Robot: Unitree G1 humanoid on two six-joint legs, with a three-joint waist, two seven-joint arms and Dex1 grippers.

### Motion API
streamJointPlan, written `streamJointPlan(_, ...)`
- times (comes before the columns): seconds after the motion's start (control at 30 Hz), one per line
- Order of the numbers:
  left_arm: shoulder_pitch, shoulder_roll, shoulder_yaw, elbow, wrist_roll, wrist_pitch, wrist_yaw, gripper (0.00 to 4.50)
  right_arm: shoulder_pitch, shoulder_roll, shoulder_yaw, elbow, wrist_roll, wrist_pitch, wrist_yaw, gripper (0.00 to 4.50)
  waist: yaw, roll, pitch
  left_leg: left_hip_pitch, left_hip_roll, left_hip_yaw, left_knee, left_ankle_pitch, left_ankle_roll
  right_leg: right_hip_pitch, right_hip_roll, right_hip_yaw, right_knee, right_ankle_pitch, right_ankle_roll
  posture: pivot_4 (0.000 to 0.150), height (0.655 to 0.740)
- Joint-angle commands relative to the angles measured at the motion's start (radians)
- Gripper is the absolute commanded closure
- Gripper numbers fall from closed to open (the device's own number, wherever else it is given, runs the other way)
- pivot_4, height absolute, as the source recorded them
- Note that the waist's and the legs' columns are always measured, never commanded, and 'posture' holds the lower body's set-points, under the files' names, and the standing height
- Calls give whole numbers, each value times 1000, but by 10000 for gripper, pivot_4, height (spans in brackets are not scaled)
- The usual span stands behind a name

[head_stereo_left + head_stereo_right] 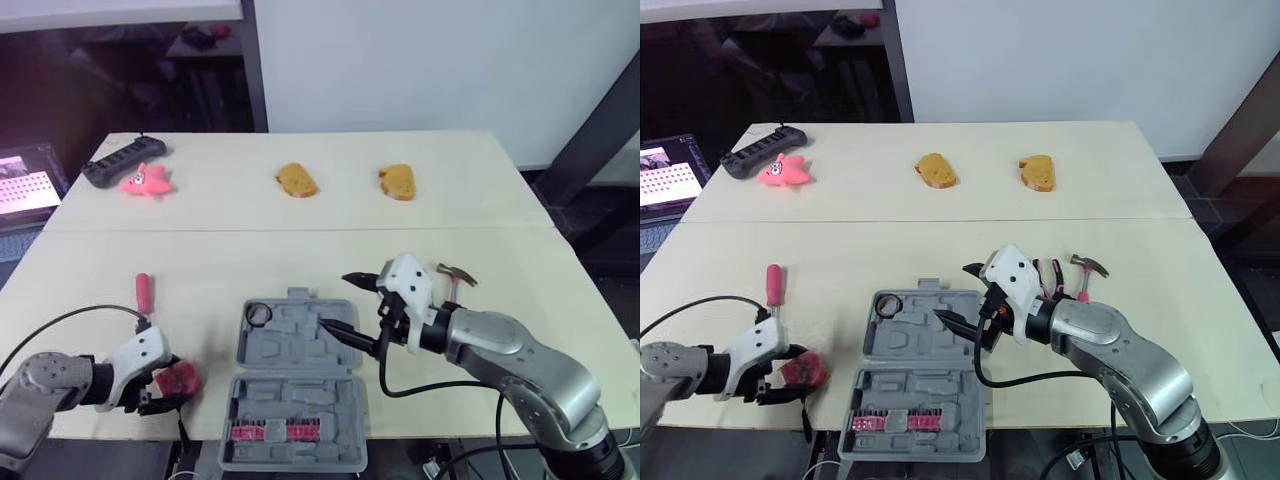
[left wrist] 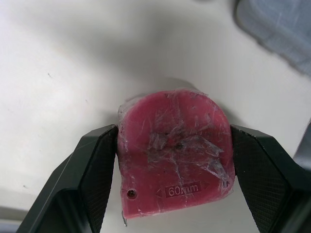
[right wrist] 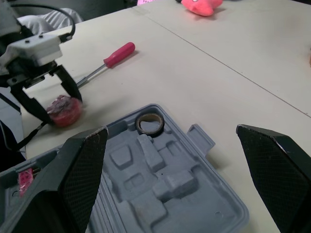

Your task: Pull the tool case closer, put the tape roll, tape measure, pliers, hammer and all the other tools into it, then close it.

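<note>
The grey tool case (image 1: 300,400) lies open near the table's front edge. The tape roll (image 1: 259,314) sits in its far left recess. To the left of the case, my left gripper (image 1: 162,392) is shut on the red tape measure (image 2: 175,160), which rests on the table; both fingers (image 2: 99,165) press its sides. My right gripper (image 1: 335,300) hangs open over the case's far half, holding nothing. The hammer (image 1: 455,277) and pink-handled pliers (image 1: 1048,275) lie to the right of the case, behind my right wrist. A red-handled screwdriver (image 1: 143,292) lies beyond the left gripper.
At the far left are a black power strip (image 1: 122,160) and a pink star toy (image 1: 147,181). Two orange bread-like pieces (image 1: 297,180) (image 1: 397,182) lie at the far middle. A laptop (image 1: 25,185) stands off the table's left side. A row of red bits (image 1: 275,432) sits in the case's near half.
</note>
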Motion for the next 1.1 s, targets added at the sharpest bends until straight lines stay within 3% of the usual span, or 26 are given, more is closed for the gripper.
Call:
streamJointPlan(0.03, -115, 76, 40, -41, -53, 11, -84, 14184, -61, 20, -42, 0, 44, 36, -15, 0, 2, -1, 0, 0, 0, 0, 0, 0, 0, 0, 0, 0, 0, 0, 0, 1500, 7400)
streamJointPlan(0.17, -314, 132, -16, -48, -101, 51, -208, 14184, -172, 53, -95, 72, 127, 214, -74, 0, -1, -1, 1, 0, 0, 0, 0, 0, 0, 0, 0, 0, 0, 0, 0, 1500, 7400)
streamJointPlan(0.33, -618, 66, -173, -25, -97, 56, -339, 14184, -365, 172, -203, 253, 437, 731, -130, 0, -6, 1, 1, 0, 0, -1, 0, 0, 0, 0, 1, 0, 1, 0, 0, 1500, 7400)
streamJointPlan(0.5, -710, -16, -254, -50, -106, 76, -383, 14184, -470, 184, -183, 593, 870, 764, -424, 0, -17, 2, 2, 0, 0, -1, -1, 0, 0, -1, 1, 0, 0, 0, 0, 1500, 7400)
streamJointPlan(0.57, -723, -36, -278, -60, -100, 73, -393, 14184, -490, 97, -50, 687, 1232, 612, -651, 0, -22, 2, 3, -2, 0, -1, 0, 0, 1, -3, 1, 0, 1, 0, 0, 1500, 7400)
streamJointPlan(0.63, -743, -68, -304, -59, -87, 64, -390, 14184, -504, 95, 7, 749, 1388, 516, -785, 0, -26, 2, 3, -2, 1, -1, 0, 0, 1, -3, 1, 0, 1, 0, 0, 1500, 7400)
streamJointPlan(1.1, -788, -166, -334, -81, -75, 112, -320, 14184, -347, 369, -69, 664, 1399, 369, -1161, 0, -35, 3, 3, -5, 1, -4, 2, 1, 0, -5, 3, 0, 4, 0, 0, 1500, 7400)
